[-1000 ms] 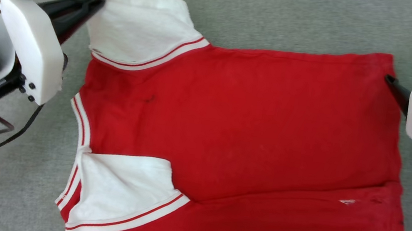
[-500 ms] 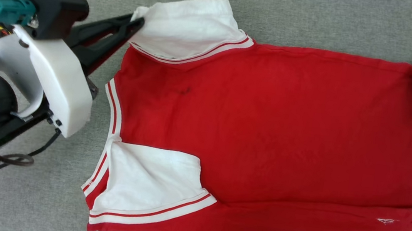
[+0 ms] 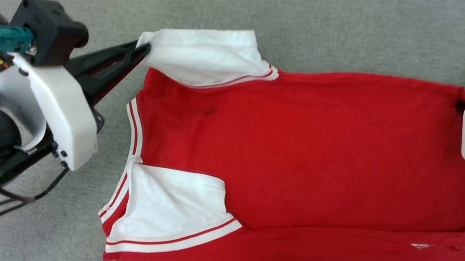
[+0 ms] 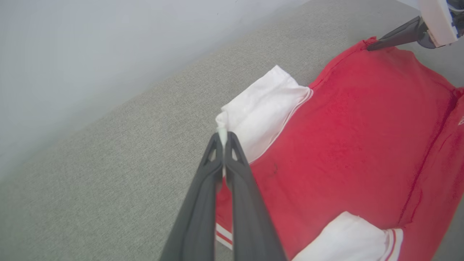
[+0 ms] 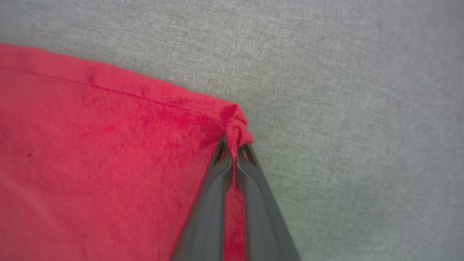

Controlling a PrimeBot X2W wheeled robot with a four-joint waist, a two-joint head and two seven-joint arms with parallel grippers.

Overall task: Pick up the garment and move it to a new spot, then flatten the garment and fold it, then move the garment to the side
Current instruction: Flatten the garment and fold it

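Seemingly mid-fold. Left claw (image 3: 145,48) is pressed together, pinching the tip of the garment's (image 3: 299,155) far white sleeve (image 3: 206,55), which seems raised a little. Garment lies spread on the grey woven surface (image 3: 272,8), plain red face up and mostly smooth. Its near long edge looks turned over as a strip (image 3: 354,254). Soft knit, striped trim (image 3: 133,136) at the neck. Right claw (image 5: 233,146) is closed tight on the garment's far hem corner, cloth puckered there. Left to do, I judge: finish the fold, move aside.
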